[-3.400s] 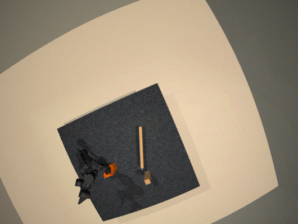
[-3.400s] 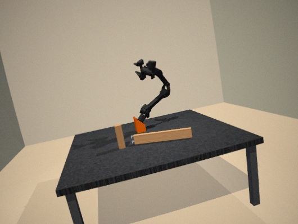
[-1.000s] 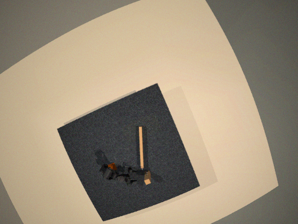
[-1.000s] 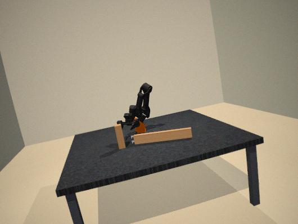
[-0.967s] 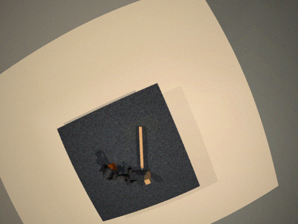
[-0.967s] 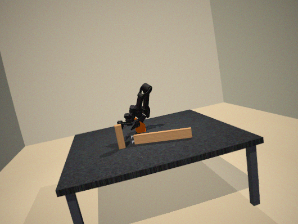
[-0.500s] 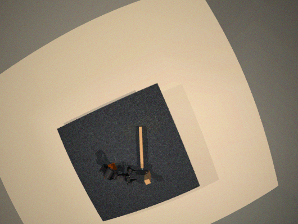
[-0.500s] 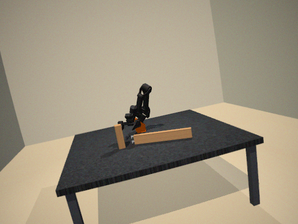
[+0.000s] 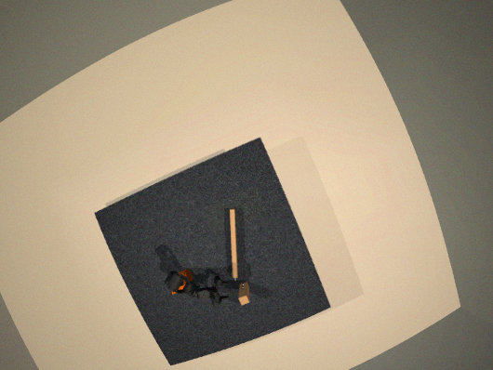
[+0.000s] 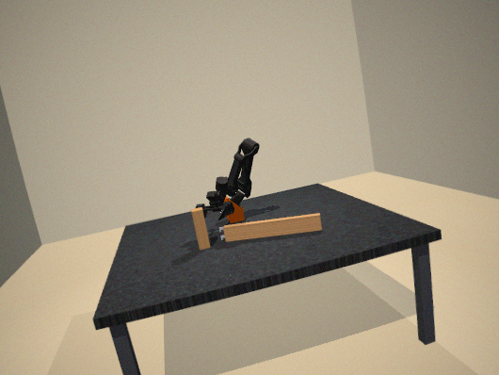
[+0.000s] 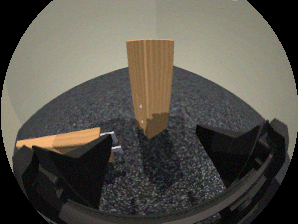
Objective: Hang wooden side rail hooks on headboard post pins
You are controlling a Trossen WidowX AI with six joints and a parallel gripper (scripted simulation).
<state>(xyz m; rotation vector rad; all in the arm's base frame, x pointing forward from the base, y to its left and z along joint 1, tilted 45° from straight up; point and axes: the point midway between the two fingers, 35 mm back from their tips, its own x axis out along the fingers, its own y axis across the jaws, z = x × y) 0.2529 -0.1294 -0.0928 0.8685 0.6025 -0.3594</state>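
Wrist view, gripper (image 9: 224, 290) (image 10: 210, 212) (image 11: 154, 133) fingers wide apart, upright wooden post (image 9: 244, 294) (image 10: 201, 229) (image 11: 156, 85) ahead, hooked rail (image 9: 233, 242) (image 10: 273, 227) (image 11: 75, 139) beside, no readable writing.

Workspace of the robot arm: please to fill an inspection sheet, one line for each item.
Surface: dark speckled table
Job's things: post upright; rail on the table, hooks towards the post, not hung
Clutter: nothing seen
Gripper: hand open, empty, near the post
Cables: nothing seen
Surroundings: plain walls, pale floor
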